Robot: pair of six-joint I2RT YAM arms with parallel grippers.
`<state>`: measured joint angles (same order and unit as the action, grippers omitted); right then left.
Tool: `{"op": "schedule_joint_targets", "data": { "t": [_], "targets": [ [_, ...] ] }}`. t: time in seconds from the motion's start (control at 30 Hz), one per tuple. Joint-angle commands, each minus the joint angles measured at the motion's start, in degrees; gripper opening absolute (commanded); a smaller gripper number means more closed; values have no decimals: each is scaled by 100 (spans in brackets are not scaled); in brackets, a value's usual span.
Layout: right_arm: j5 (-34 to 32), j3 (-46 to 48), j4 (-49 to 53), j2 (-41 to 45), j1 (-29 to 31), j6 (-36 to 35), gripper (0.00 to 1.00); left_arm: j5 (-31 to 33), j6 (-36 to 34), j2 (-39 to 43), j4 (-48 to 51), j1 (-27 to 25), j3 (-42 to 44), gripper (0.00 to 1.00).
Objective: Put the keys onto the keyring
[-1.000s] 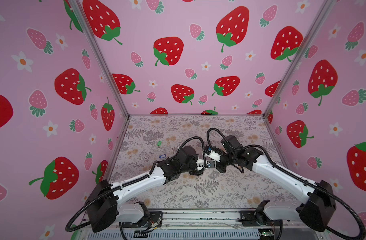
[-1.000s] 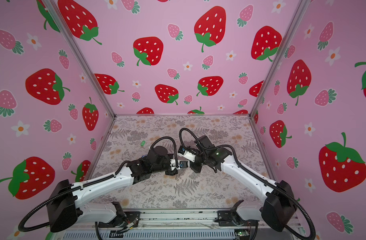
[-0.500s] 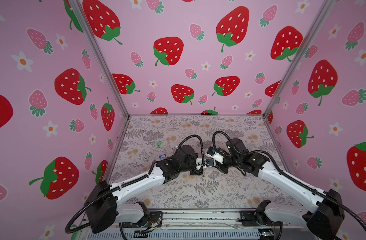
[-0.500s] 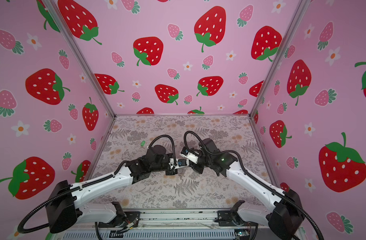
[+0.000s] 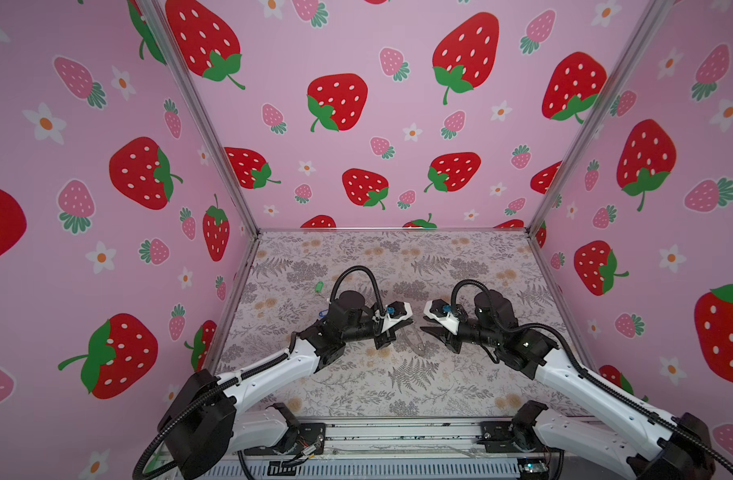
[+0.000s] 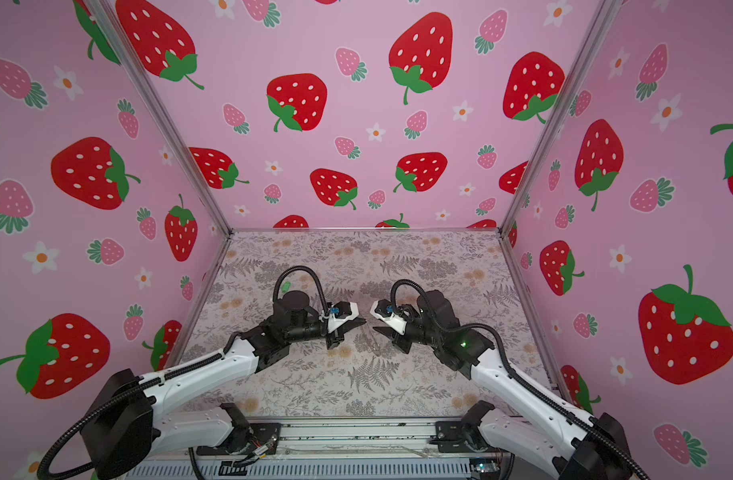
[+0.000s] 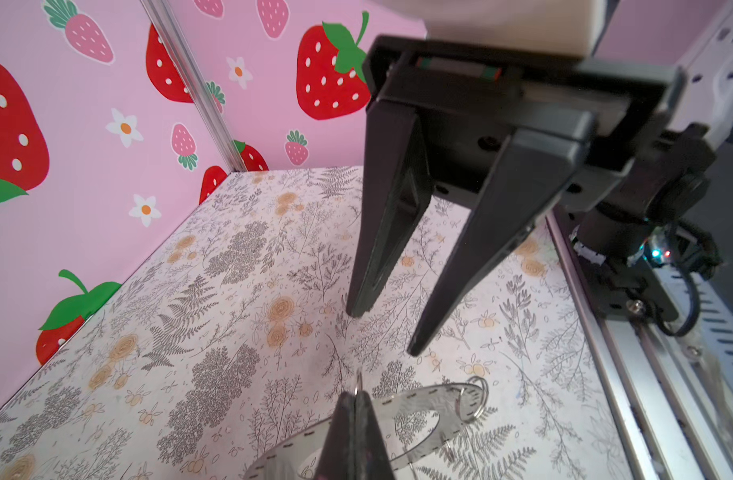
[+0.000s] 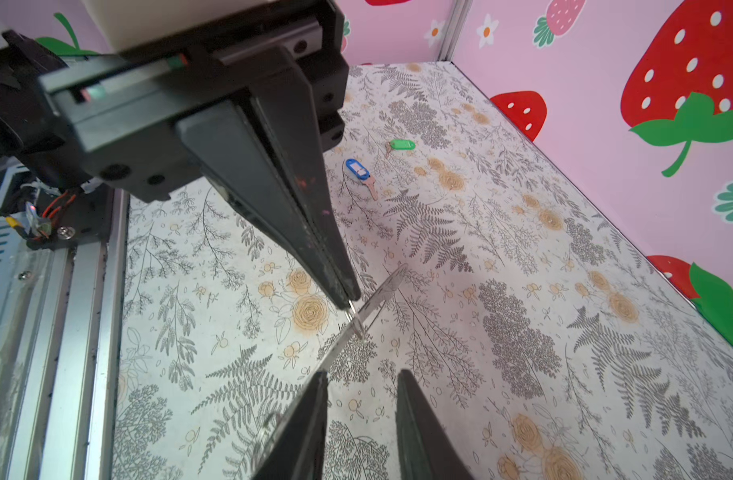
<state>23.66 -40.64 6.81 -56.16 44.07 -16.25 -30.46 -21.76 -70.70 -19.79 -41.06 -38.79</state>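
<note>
Although both top views show the two arms meeting over the middle of the table (image 5: 356, 386), the keyring (image 5: 414, 337) is there only a faint grey line between the gripper tips and is hard to make out. The left wrist view shows it much better: a flat grey plate with a wide hole, held tilted, with small wire rings (image 7: 473, 401) on its edge. The left gripper (image 7: 356, 409) has its fingers closed on one of these rings, and in this way it grips the keyring. In the same view the right gripper (image 7: 383, 332) is just beyond, its fingers apart with nothing between them.

The right wrist view shows the keyring edge-on, as a thin strip. Whether its lower end touches a finger of the right gripper, I cannot tell.

Only this view shows the keys clearly. The blue key (image 8: 358, 170) and the green key (image 8: 402, 144) lie flat on the table at the far left, near each other and well apart from the keyring. In the top views they are tiny specks, and the blue one sits just beside the left arm (image 5: 273, 370).
</note>
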Motion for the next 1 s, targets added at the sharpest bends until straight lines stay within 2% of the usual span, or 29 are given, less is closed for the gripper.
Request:
{"op": "schedule_joint_targets", "data": {
  "t": [0.0,0.17,0.3,0.57,0.7,0.87,0.97],
  "targets": [
    [297,147,-437,-5,-41,192,30,-474,532,91,-1061,98,119,0],
    [384,333,-684,138,-136,331,29,-664,894,67,-1616,242,295,0],
    [564,528,-1011,285,-248,499,28,-762,969,13,-1818,289,335,0],
    [742,501,-1022,360,-360,473,27,-799,959,-67,-2018,286,353,0],
    [495,466,-938,653,-408,376,28,-848,923,-98,-2068,291,346,0],
    [591,295,-879,909,-417,164,31,-848,893,-129,-2088,292,345,0],
    [343,216,-718,893,-419,48,31,-889,878,-146,-2173,291,345,0]
  ]
}}
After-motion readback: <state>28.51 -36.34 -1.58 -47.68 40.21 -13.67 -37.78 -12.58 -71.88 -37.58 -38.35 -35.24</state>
